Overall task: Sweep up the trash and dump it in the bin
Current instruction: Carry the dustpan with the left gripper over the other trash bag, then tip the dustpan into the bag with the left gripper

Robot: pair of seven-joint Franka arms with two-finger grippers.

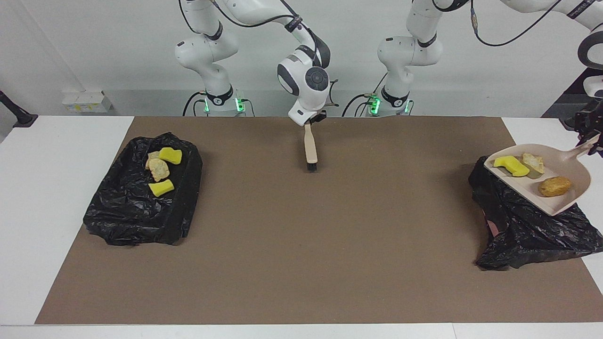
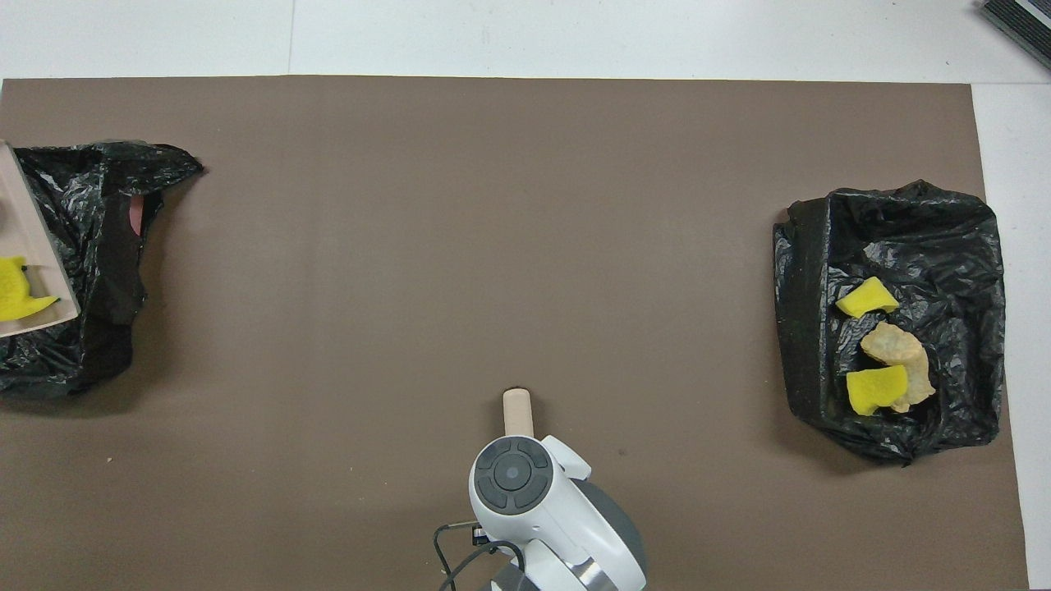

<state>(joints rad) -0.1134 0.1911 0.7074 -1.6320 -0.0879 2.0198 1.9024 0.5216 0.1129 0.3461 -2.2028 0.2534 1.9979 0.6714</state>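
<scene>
My left gripper [image 1: 590,139], far right of frame, clamps the dustpan [image 1: 560,200] carrying trash [image 1: 511,165] over the black bag [image 1: 523,230]. My right gripper [image 1: 311,120], top centre, grips the brush [image 1: 310,148].

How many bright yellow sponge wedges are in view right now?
3. Two bright yellow sponge wedges lie in the black bag-lined bin at the right arm's end; one rides in the raised beige dustpan. Others may be hidden.
</scene>
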